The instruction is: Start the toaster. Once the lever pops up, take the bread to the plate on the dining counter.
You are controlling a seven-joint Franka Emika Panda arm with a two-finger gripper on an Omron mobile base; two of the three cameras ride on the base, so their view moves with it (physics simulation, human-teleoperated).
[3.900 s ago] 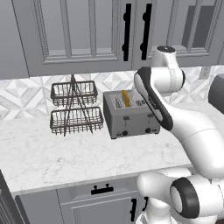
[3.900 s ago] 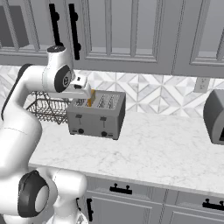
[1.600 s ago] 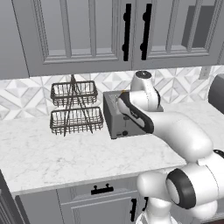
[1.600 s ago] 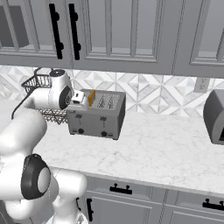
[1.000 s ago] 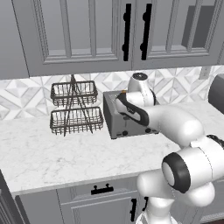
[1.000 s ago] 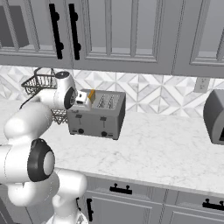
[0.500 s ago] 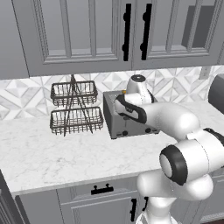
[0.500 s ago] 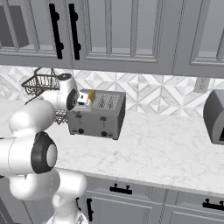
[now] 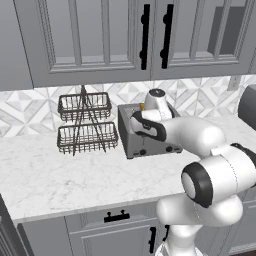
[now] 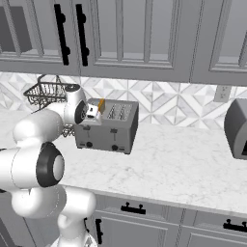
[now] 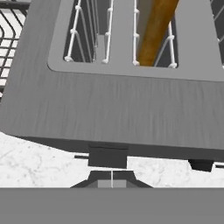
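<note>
Hand view puts you right over the toaster [image 11: 118, 109]: you are looking down its brushed grey top, with the front edge running across the middle of the picture. Two slots show near the top. The left one shows only its white wire guides; the right one holds the bread [image 11: 156, 30], a golden-orange crust standing on edge and leaning slightly between the wires. Below the front edge you can see a dark lever [image 11: 108, 156] sticking out, and directly under it the gripper [image 11: 112, 180], its two dark tips pressed together with just a thin seam between them, so the pincer reads as closed with nothing held. A small dark knob [image 11: 201, 164] pokes out further right along the same front face. White marble countertop [image 11: 39, 164] lies beneath.

In the left base view, you see the arm bent low across the toaster [image 9: 150, 142], its hand sitting at the front upper corner of the box. A sliver of the bread [image 9: 142, 106] peeks up behind the wrist. The two-tier wire basket rack [image 9: 85, 123] stands just beside the toaster on its left, on the countertop [image 9: 60, 180].

In the right base view, the gripper [image 10: 91, 117] is at the toaster's [image 10: 108, 128] near top corner, with the bread [image 10: 101, 104] upright in a slot just behind it. A grey appliance [image 10: 237, 128] sits well apart at the far right.
</note>
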